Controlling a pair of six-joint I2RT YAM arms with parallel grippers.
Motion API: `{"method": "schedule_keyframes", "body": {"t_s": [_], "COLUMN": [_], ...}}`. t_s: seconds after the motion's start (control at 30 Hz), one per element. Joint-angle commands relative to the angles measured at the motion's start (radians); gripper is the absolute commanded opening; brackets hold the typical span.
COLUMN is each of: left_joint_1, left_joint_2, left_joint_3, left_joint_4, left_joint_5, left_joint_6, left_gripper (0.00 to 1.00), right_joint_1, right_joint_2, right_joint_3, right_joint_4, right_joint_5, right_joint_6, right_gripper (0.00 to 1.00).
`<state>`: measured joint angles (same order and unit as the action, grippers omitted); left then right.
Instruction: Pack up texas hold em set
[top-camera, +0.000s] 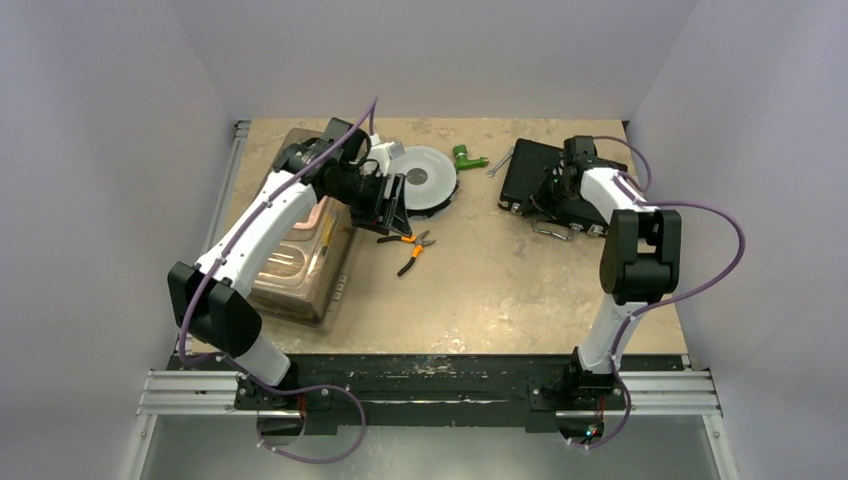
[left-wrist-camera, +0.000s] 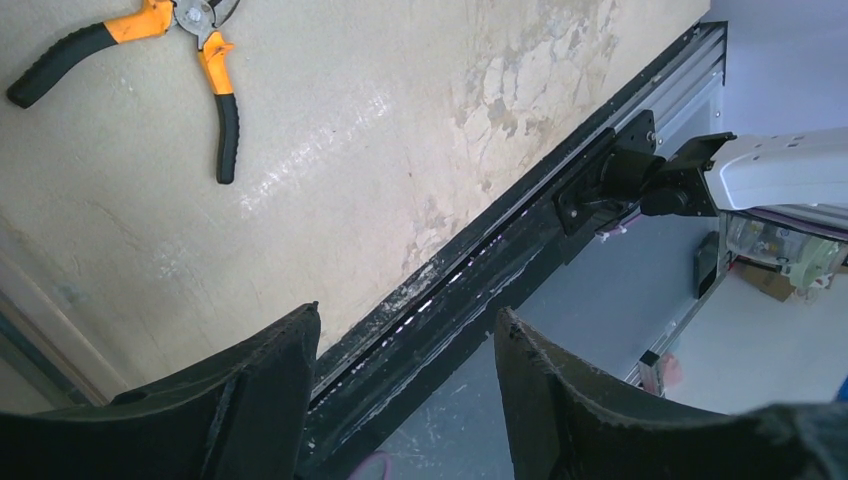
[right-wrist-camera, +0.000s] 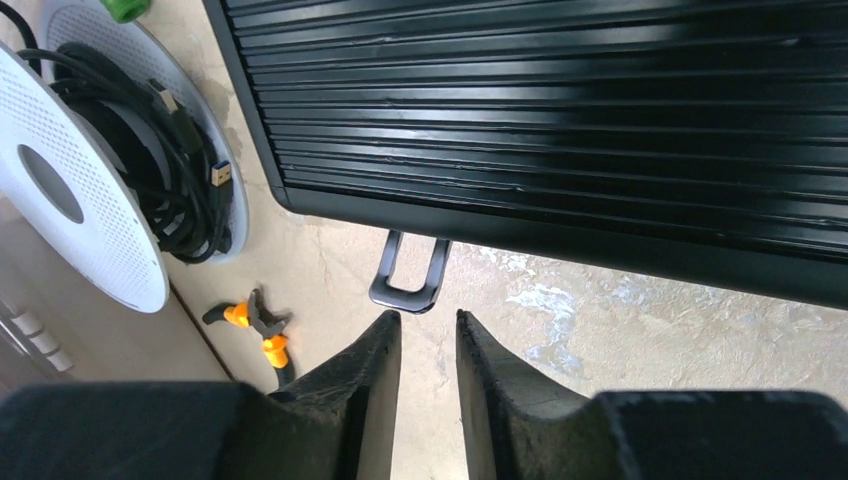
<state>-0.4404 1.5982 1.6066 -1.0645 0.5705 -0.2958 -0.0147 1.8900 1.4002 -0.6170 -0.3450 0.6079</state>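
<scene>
The poker case (top-camera: 528, 172) lies flat on the far right part of the counter (top-camera: 480, 290), lid down as far as I can see, its glossy ribbed top facing up. A metal loop (right-wrist-camera: 408, 275), the carrying handle I take it, sticks out from its near edge and rests on the counter. I can't make out whether the latches are fastened, and no chips, cards or buttons show outside it.

It looks a hard, stiff box. If the chips are inside I'd expect it to be heavy for its size. The shiny ribs would be slippery to pinch, so the handle loop seems the surest place to take hold. Failing that, a push against the rim would do.

The right hand (right-wrist-camera: 427, 320) hangs just short of that loop. Its fingers are drawn nearly together with a thin gap between them, and nothing is held.

Further left are the white spool (right-wrist-camera: 80, 190) with its coiled black cable, then the orange-handled pliers (left-wrist-camera: 216, 70). The left hand (left-wrist-camera: 408, 315) is there too, fingers spread wide and empty, beside the clear bin (top-camera: 300, 250).
</scene>
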Motion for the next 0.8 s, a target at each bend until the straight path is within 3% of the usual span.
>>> {"method": "schedule_keyframes", "body": {"t_s": [0.0,0.37,0.47,0.57,0.77], "left_joint_1": [-0.011,-0.041,-0.064,-0.086,-0.117], "left_joint_2": [-0.058,-0.187,-0.211,-0.231,-0.248], "left_joint_3": [-0.006,-0.112,-0.130,-0.139,-0.136], "left_joint_4": [-0.012,-0.021,-0.024,-0.013,0.009], "left_joint_5": [-0.019,-0.071,-0.086,-0.094,-0.064], "left_joint_6": [-0.006,-0.035,-0.049,-0.073,-0.126], "left_gripper": [0.62,0.62,0.62,0.62,0.62], "right_joint_1": [0.029,0.041,0.041,0.041,0.041], "right_joint_2": [0.003,-0.026,-0.061,-0.081,-0.057], "right_joint_3": [-0.046,-0.080,-0.040,0.003,0.075], "right_joint_4": [0.068,0.054,0.018,0.000,-0.024], "right_joint_5": [0.048,0.088,0.096,0.091,0.087], "right_joint_6": [-0.017,-0.073,-0.087,-0.082,-0.069], "right_gripper": [0.23,0.21,0.28,0.44,0.47]}}
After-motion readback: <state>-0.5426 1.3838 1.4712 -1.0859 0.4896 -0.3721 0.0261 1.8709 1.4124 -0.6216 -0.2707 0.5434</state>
